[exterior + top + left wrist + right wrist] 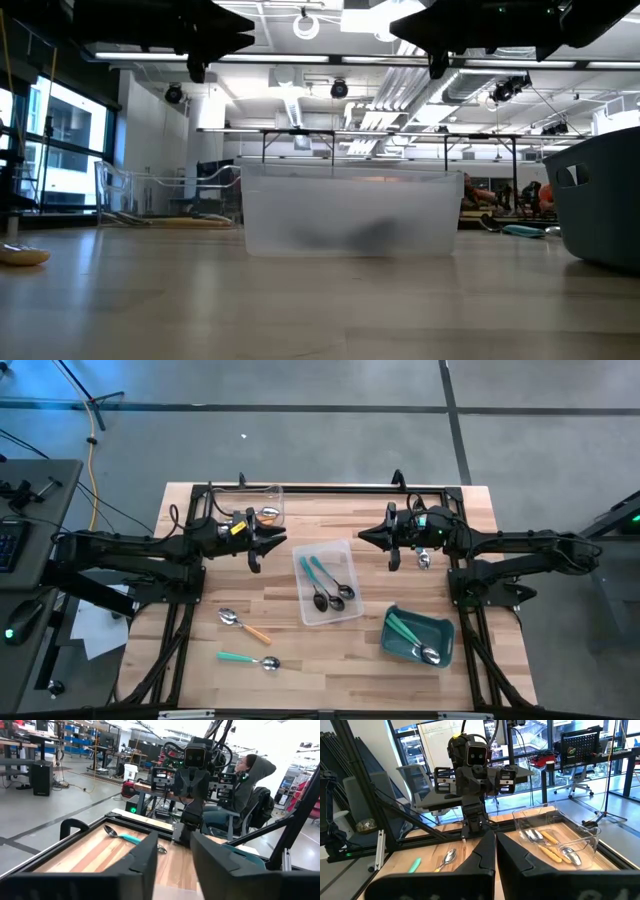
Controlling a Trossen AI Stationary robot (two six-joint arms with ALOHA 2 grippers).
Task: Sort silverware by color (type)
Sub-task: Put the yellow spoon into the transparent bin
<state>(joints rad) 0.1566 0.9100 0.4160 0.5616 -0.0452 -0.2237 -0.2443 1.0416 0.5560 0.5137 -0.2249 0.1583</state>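
Both grippers hover level above the table's middle, facing each other. My left gripper (270,542) (174,870) is open with nothing between its fingers. My right gripper (365,537) (495,857) is shut on nothing. Three blue-handled spoons (325,585) lie in the middle clear tray (345,610). Orange-handled spoons (550,845) lie in the far clear tray (262,503). Green-handled spoons (410,635) lie in the teal bin (440,628). Flat on the wood near the left lie an orange-handled spoon (245,625) and a green-handled spoon (248,659). Another spoon (424,559) (125,837) lies under the right arm.
Black frame rails run along the table's edges (330,488). Bare wood (330,670) lies along the near edge between the loose spoons and the bin. A person in a hooded top (250,785) sits beyond the table's right end.
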